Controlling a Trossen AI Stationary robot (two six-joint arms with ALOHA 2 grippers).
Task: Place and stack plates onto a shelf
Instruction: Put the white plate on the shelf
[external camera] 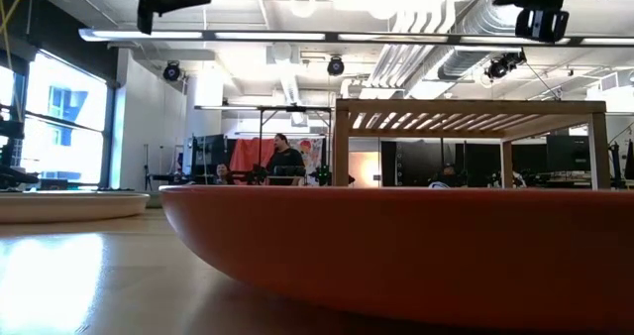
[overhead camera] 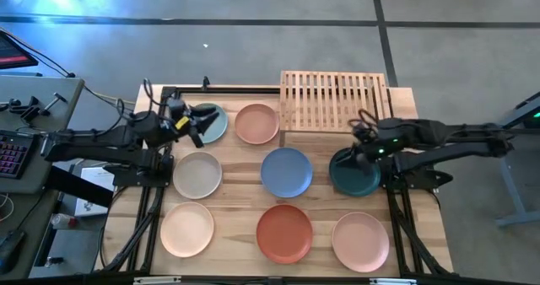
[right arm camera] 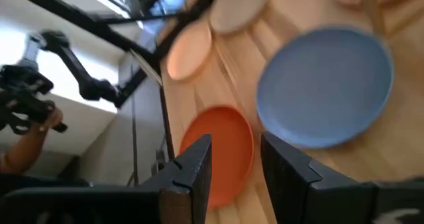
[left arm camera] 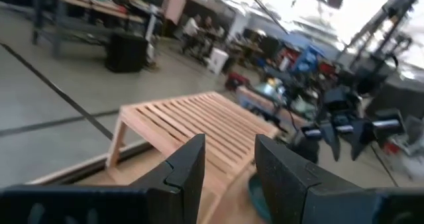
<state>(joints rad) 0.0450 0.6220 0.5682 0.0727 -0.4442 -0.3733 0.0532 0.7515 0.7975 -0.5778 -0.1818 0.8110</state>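
Several round plates lie flat on the wooden tabletop: pale teal (overhead camera: 216, 125), peach (overhead camera: 256, 123), grey-beige (overhead camera: 197, 174), blue (overhead camera: 286, 172), dark green (overhead camera: 354, 177), cream (overhead camera: 186, 228), terracotta (overhead camera: 284, 233) and pink (overhead camera: 360, 240). The slatted light-wood shelf (overhead camera: 333, 101) stands on its legs at the far right, with nothing on it. My left gripper (overhead camera: 199, 121) hovers open above the pale teal plate and faces the shelf (left arm camera: 192, 121). My right gripper (overhead camera: 361, 140) is open above the dark green plate's far rim, tilted down toward the blue plate (right arm camera: 324, 85) and the terracotta plate (right arm camera: 222, 151).
Black frame rails (overhead camera: 152, 192) run along the table's left and right edges. In the low view the terracotta plate (external camera: 396, 246) fills the foreground, with the shelf (external camera: 466, 112) behind it. A desk with a keyboard (overhead camera: 13, 154) stands left of the table. A person's hand (right arm camera: 26, 114) shows beyond the table.
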